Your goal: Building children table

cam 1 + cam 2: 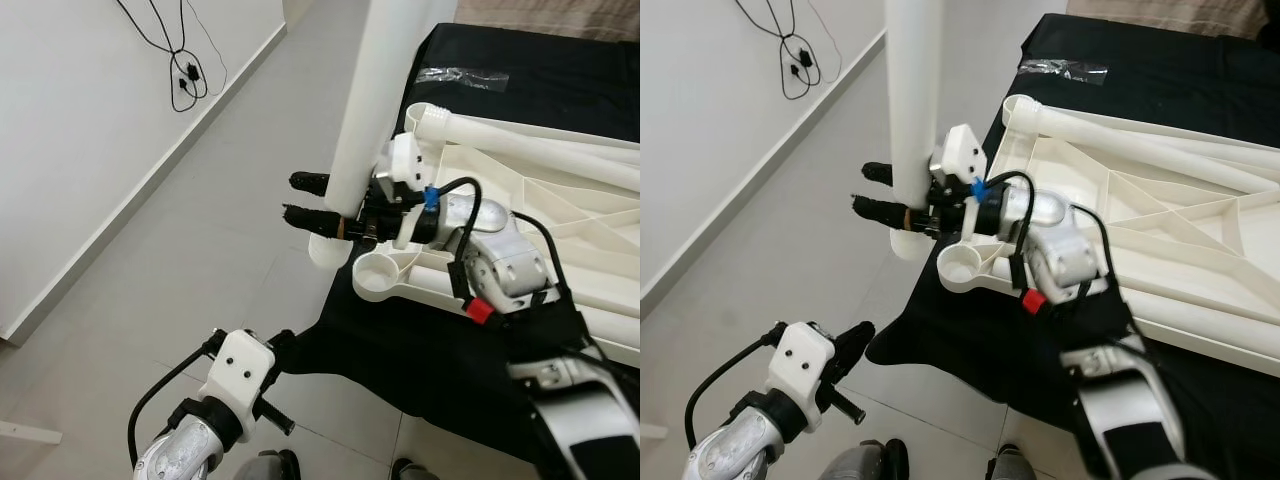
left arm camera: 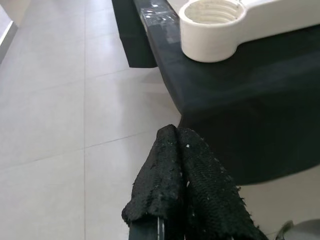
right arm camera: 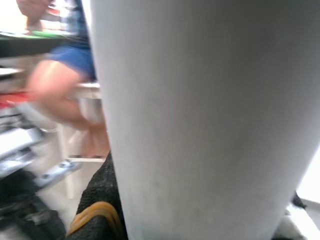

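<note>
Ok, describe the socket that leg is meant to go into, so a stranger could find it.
Find the upturned white tabletop on the black cloth. At its near corner, beside the right claw gripping the white leg, sits a round open socket. It holds no leg.

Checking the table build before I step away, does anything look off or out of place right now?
One thing: the white table leg held by the right end effector hangs out past the threaded corner socket, over the floor, not lined up above it.

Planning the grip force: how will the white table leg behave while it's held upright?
The white table leg looks like smooth, rigid plastic, so probably stiff but slippery. It's tall above the right gripper, clamped near its base, so apt to tilt. Probably hollow and light.
</note>
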`<state>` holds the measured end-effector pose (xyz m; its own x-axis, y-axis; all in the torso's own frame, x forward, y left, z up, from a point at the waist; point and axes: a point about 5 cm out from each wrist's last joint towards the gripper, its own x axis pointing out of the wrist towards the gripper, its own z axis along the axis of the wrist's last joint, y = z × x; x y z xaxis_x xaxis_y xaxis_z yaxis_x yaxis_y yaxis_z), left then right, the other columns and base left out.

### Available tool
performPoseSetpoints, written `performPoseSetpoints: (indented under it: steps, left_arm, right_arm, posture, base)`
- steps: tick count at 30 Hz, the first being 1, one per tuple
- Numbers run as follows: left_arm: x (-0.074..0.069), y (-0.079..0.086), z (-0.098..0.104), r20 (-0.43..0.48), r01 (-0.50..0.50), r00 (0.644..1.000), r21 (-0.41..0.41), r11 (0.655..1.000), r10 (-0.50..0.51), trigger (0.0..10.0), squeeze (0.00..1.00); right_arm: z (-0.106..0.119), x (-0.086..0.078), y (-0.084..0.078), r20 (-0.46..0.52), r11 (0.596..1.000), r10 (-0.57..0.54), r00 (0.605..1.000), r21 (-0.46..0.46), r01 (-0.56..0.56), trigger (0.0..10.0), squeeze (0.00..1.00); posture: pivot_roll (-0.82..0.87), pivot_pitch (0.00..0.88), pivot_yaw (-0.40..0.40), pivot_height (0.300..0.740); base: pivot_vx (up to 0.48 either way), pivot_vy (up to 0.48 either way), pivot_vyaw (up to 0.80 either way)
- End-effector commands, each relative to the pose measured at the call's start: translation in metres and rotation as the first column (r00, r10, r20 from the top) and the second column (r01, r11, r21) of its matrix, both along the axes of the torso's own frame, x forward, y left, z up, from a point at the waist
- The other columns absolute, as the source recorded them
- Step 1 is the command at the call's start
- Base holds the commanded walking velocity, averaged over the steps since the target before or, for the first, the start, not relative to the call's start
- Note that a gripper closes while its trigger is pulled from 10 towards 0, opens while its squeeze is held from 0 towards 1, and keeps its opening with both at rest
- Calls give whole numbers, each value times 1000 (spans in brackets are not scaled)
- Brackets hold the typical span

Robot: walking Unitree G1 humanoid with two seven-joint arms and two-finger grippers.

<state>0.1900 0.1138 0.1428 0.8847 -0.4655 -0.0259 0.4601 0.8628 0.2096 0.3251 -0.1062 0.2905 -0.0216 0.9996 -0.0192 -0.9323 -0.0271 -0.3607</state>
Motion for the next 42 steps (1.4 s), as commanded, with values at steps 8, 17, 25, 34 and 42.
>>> performPoseSetpoints:
  steps: [8,17,25,34,42]
  left_arm:
    - [-26,-6,2,8,24,1000,34,999,-24,10000,0]
    - [-44,-8,11,40,46,998,51,998,-48,10000,0]
    - [-46,-8,14,48,35,998,58,998,-38,10000,0]
    - [-46,-6,14,47,19,999,59,998,-22,10000,0]
    - [-44,-3,15,50,10,999,55,998,-12,10000,0]
  right_arm:
    - [32,8,-4,-47,973,224,974,-39,-225,10000,0]
    - [47,7,-7,3,958,232,973,-174,-228,10000,0]
    - [49,2,-10,19,947,256,967,-208,-247,10000,0]
    - [40,1,-17,-14,949,257,966,-184,-255,10000,0]
    - [35,0,-21,-41,947,266,963,-173,-269,10000,0]
  posture:
    - [145,369,15,740]
    - [172,405,17,740]
    - [173,412,11,740]
    - [183,407,22,740]
    - [180,407,32,740]
  base:
    - [0,0,0]
    - [0,0,0]
    - [0,0,0]
    - [0,0,0]
    - [0,0,0]
